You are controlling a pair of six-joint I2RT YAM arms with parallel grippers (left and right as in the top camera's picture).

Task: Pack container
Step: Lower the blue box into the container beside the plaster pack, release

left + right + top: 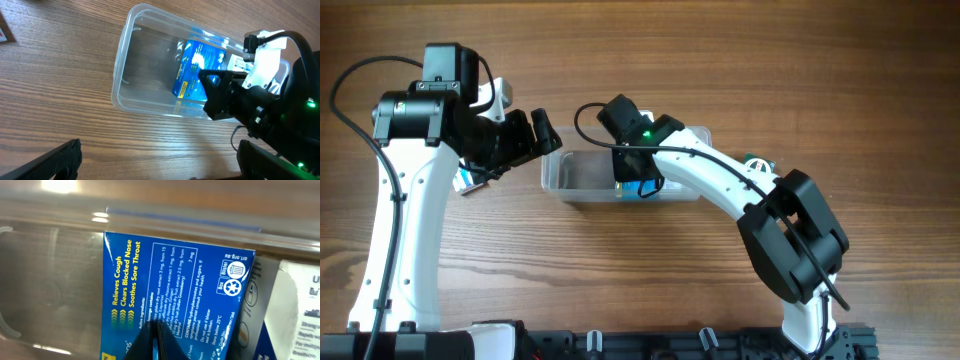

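Observation:
The container (582, 172) is a clear shallow tub in the middle of the table, also in the left wrist view (120, 65). A blue lozenge box (192, 67) lies inside it towards its right end. My right gripper (157, 325) reaches down into the tub just over that blue box (190, 280). Its fingers are shut tip to tip with nothing between them. My left gripper (160, 165) hangs wide open over bare wood just left of the tub, holding nothing.
A white printed box (305, 315) lies in the tub beside the blue one. A small blue and white item (470, 180) rests on the table under the left arm. Something green (757, 160) shows behind the right arm.

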